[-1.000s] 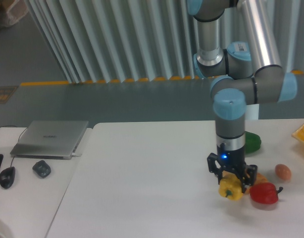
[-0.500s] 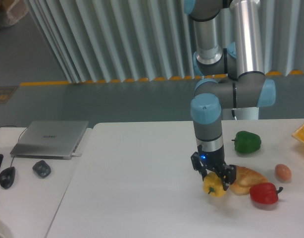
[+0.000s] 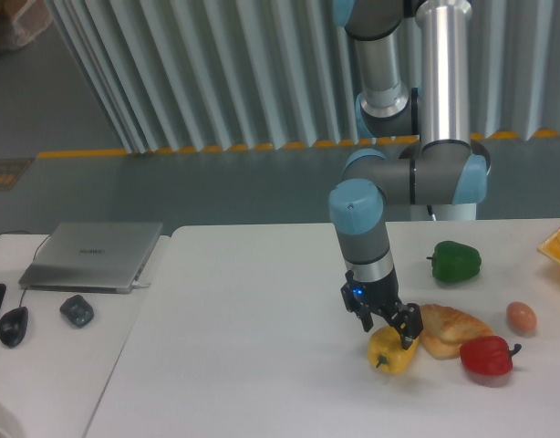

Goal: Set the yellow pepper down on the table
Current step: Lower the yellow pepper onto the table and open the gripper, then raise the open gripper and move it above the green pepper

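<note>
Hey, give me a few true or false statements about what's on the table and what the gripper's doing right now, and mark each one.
1. The gripper is closed around the yellow pepper. True.
2. The green pepper lies left of the yellow one. False: it lies to the right, farther back.
3. The red pepper sits near the bread roll. True.
4. The laptop is open. False: its lid is shut.
5. The egg is in the gripper. False: it rests on the table.
</note>
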Controlling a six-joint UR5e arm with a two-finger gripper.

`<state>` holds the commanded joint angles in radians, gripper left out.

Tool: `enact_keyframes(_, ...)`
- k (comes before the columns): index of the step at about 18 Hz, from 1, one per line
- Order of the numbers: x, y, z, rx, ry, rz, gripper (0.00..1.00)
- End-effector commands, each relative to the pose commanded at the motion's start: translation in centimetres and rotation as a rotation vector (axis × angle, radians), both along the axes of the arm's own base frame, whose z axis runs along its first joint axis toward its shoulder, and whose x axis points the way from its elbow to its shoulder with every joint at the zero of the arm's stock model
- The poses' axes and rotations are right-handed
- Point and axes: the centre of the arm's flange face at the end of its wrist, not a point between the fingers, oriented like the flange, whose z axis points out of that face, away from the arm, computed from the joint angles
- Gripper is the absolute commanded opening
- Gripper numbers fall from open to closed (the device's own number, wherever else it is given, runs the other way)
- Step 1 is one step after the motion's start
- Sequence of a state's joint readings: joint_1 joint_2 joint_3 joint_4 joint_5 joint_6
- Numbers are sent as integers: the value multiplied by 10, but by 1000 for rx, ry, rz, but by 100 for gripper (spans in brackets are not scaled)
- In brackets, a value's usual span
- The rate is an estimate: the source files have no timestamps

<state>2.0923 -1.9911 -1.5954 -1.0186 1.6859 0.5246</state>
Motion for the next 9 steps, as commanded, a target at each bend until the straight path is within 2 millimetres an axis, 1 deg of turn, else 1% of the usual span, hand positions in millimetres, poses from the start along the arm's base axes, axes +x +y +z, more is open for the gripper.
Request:
enact_keyframes(2,-4,-2,9,13,4,4,100)
enact_keyframes(4,-8,-4,16,14,16,7,100)
enact_keyframes(5,-15,-12,25,24,14,17,100)
enact_keyframes(7,-35,-29,55,39,26,37,100)
enact_keyframes(9,-45,-38,67,22,48,-86,100)
